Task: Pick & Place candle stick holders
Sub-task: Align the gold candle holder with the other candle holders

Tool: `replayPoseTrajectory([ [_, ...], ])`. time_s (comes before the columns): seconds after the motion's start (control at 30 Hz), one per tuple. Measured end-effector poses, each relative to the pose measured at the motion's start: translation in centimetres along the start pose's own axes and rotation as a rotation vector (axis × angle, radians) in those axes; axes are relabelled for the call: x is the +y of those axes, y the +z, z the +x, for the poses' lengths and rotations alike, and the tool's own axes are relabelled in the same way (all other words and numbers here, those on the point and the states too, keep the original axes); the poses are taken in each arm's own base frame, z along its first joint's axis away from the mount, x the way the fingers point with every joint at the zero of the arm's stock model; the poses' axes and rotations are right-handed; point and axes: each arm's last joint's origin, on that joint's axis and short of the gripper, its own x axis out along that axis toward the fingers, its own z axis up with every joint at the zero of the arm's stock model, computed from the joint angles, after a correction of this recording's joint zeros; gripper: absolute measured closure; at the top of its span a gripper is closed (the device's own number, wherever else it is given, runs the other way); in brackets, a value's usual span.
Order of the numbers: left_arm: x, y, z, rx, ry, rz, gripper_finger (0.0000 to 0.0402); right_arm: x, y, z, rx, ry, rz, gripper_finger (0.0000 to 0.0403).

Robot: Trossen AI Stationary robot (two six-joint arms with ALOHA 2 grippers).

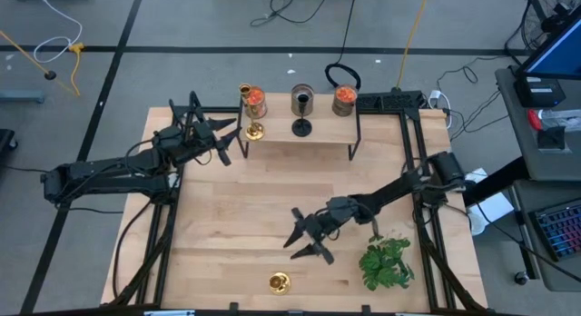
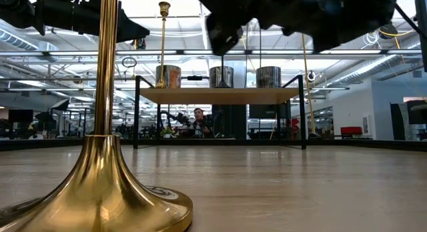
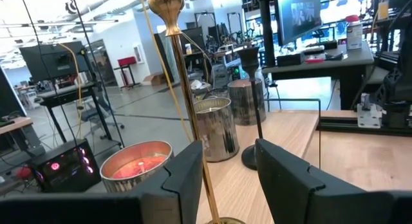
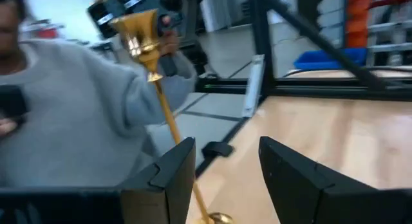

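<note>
One gold candle stick holder [image 1: 253, 130] and the black holder [image 1: 300, 127] stand on their bases on a raised wooden shelf [image 1: 309, 142] at the table's far side. A second gold holder [image 1: 279, 281] stands near the front edge and is large in the low view [image 2: 100, 179]. My left gripper [image 1: 225, 142] is open just left of the shelf's gold holder, whose stem [image 3: 187, 102] shows just beyond its fingers. My right gripper [image 1: 305, 243] is open above the table, a little behind the front gold holder [image 4: 145, 37].
Three metal tins [image 1: 255, 100] [image 1: 302, 100] [image 1: 344, 98] stand along the shelf's back. A leafy green plant [image 1: 386, 261] sits at the front right, next to my right arm. A person in a grey sleeve [image 4: 71, 114] shows beyond the table's front edge.
</note>
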Motion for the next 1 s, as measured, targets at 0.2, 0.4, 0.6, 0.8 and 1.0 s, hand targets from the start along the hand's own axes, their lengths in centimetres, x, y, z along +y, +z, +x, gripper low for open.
replayPoseTrajectory([
  [0.2, 0.0, 0.0, 0.0, -0.002, 0.001, 0.006, 0.0252, -0.3, 0.3, 3.1, -0.008, 0.098, -0.003, 0.0232],
  [0.4, 0.0, 0.0, 0.0, -0.002, 0.001, 0.02, 0.0252, 0.1, 0.7, 5.4, 0.065, 0.109, 0.027, 0.0232],
  [0.6, 0.0, 0.0, 0.0, -0.002, 0.002, 0.054, 0.0252, 0.4, 1.1, 6.1, 0.101, 0.116, -0.006, 0.0232],
  [0.8, 0.0, 0.0, 0.0, -0.002, 0.002, 0.055, 0.0252, 1.1, 1.1, 6.3, 0.087, 0.155, -0.019, 0.0232],
  [1.0, 0.0, 0.0, 0.0, -0.003, 0.002, 0.06, 0.0252, 1.7, 1.6, 6.6, 0.057, 0.21, -0.036, 0.0232],
])
